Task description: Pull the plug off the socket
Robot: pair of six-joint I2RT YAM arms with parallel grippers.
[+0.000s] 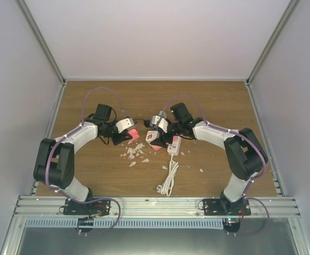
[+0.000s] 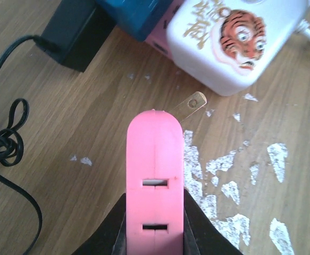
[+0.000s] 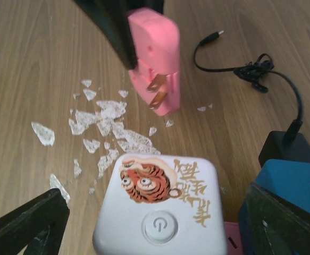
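Wood bench (image 1: 218, 101) w/ white walls carries tiger-print socket cube (image 3: 160, 212), R fingers (image 3: 27, 223) spread apart either side of it, released, then pink plug (image 2: 155, 175) clenched in L fingers (image 2: 104, 236) near cube, prongs bare & out of it, over white flakes (image 2: 224, 188).

Top cam sits high behind both arm bases (image 1: 85, 206), looking down over the whole table (image 1: 117, 178). Left wrist cam is right up close, peering along the pink plug (image 2: 155, 175) toward the tiger socket (image 2: 224, 42). Right wrist cam looks back from the opposite side, probably a touch higher. Both share the plug, socket and white flakes (image 3: 112, 122).
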